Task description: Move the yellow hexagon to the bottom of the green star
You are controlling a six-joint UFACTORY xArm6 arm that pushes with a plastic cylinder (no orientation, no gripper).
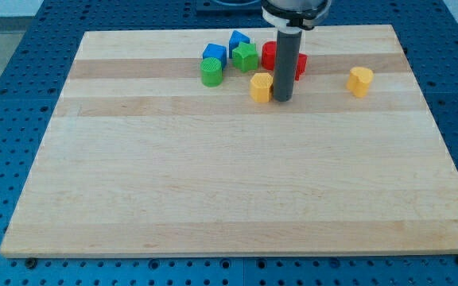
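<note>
Wooden board (237, 191) carries two yellow, two blue, two green, seemingly two red blocks.

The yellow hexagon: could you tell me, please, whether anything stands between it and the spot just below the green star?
Nothing visible does. The yellow hexagon lies just below the green star, slightly to the view's right, with bare board between them. My tip is right beside the hexagon's right side; the green cylinder sits off to the left.

- Tight cluster near the view's top: green star block (245, 56), blue blocks (215, 54), red blocks (270, 54).
- Bare wooden board (229, 183) below, wide open.
</note>
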